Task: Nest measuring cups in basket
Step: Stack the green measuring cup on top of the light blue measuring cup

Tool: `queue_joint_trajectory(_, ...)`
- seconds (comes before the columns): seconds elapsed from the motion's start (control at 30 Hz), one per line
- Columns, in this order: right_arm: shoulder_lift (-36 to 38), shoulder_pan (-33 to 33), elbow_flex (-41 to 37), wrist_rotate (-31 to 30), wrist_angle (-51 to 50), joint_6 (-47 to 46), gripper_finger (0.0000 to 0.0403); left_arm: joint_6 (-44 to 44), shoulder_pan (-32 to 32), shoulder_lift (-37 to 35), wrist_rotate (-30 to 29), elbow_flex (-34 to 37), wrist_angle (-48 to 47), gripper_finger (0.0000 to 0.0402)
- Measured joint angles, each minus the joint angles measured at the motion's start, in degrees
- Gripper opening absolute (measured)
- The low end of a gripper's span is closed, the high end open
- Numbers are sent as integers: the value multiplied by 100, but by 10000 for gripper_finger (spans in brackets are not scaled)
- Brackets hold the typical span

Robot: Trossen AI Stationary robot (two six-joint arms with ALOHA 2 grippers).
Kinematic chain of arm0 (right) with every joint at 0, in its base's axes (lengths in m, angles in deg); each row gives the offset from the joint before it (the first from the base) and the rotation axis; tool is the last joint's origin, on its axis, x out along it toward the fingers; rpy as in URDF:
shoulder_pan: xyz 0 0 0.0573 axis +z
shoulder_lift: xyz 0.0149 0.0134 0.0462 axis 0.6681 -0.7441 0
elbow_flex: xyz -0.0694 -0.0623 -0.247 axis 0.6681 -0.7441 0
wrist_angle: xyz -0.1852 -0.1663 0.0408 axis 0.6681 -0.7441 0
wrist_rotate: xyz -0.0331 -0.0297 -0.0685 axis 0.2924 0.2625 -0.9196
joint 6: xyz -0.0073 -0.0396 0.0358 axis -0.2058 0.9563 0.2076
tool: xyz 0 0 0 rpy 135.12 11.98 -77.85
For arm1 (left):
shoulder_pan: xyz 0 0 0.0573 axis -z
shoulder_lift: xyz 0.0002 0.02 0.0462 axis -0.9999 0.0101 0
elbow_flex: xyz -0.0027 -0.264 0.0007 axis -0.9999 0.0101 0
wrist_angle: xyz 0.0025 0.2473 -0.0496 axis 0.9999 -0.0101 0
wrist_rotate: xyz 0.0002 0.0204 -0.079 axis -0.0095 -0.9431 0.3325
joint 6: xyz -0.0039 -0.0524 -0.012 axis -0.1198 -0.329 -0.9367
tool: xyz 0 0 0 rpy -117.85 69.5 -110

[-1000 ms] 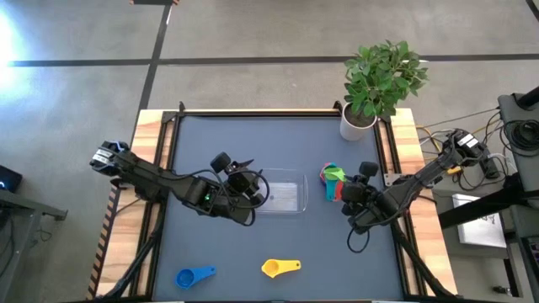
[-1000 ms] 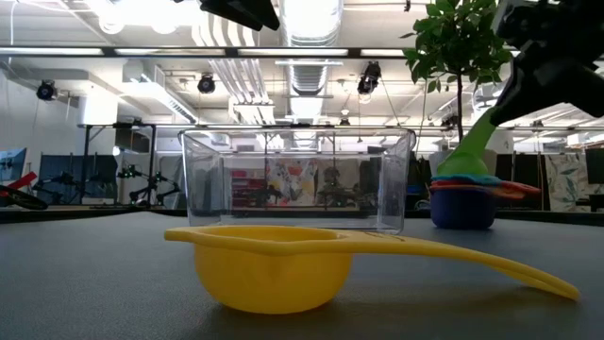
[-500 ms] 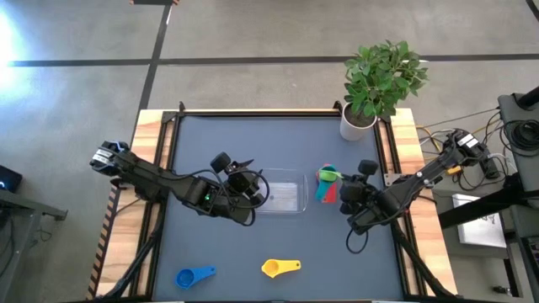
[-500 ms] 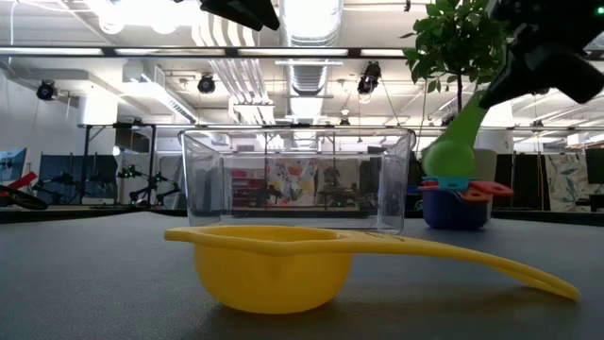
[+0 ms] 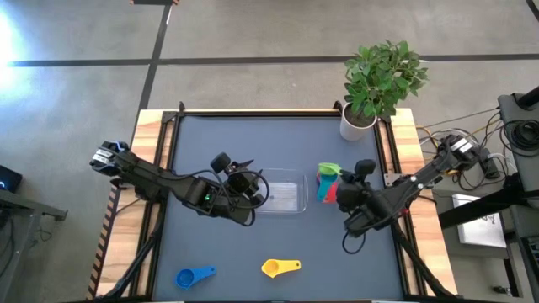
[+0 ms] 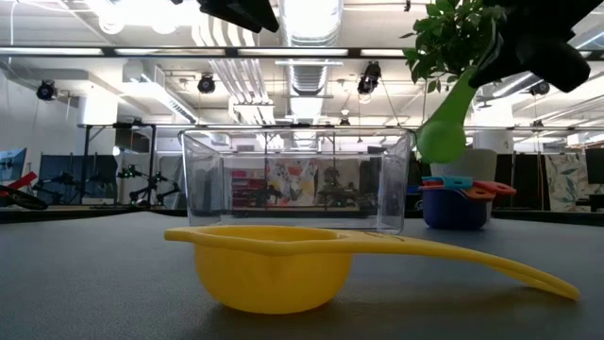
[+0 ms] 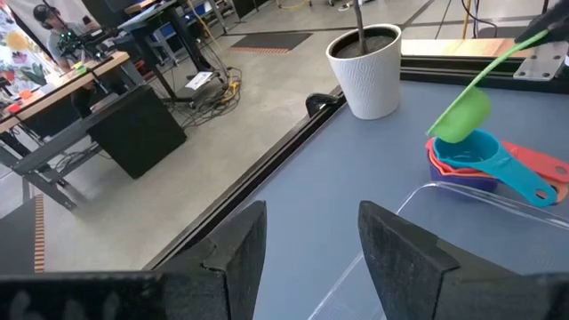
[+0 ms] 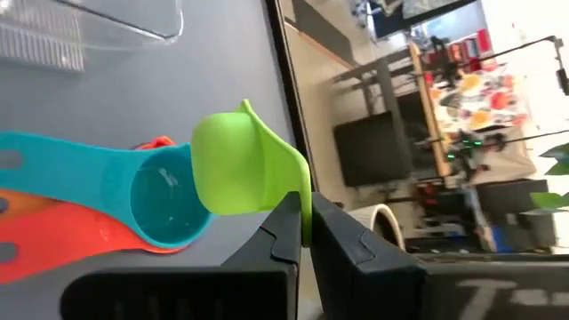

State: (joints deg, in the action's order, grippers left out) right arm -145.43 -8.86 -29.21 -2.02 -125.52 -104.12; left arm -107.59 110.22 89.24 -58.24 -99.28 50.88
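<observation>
right of the frame's centre on the dark table (image 5: 253,252), the right gripper (image 5: 344,187), clamped on the green cup's (image 6: 442,140) handle, has lifted it off the stack (image 6: 458,200), holding it just above the other cups.

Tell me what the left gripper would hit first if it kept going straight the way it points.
Most likely the clear basket: its near rim lies right ahead of the open left gripper. Beyond it stand the stacked cups and the white pot. Depth is hard to judge.
</observation>
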Motion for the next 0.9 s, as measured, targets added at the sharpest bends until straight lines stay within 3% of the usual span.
queue_joint_trajectory(0.27, -1043, 0, 188, -50, -532, -182, 8, -39, -2, -2, 0, 24, 16, 162)
queue_joint_trajectory(0.43, -1557, 4, 258, -199, -1057, -856, 8, -39, -2, -2, 0, 24, 14, 162)
queue_joint_trajectory(0.9, -1885, 20, 237, 247, -1017, -1070, 10, -65, -7, -2, 2, 24, 5, 162)
